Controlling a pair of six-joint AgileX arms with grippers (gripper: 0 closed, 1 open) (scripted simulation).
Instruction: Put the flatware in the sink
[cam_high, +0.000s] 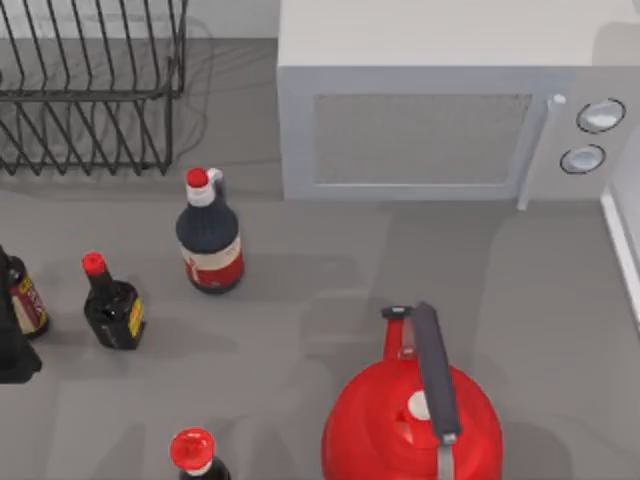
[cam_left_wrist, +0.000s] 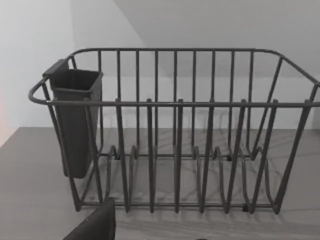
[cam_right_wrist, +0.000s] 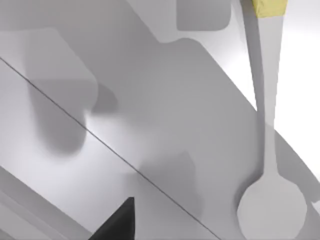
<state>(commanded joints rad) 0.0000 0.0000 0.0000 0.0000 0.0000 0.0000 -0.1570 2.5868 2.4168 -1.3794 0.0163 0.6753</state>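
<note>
The right pincer's hold on the spoon (cam_right_wrist: 270, 190) (yellow-tipped handle) cannot be told, so it may drop short of the sink.

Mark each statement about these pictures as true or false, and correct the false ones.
1. The kettle is red. True.
2. The rack holds plates. False: its slots are bare.
3. The microwave door is shut. True.
4. The spoon has a yellow part on its handle. True.
5. The cup on the rack is white. False: it is dark grey.
6. All bottle caps are black. False: they are red.
</note>
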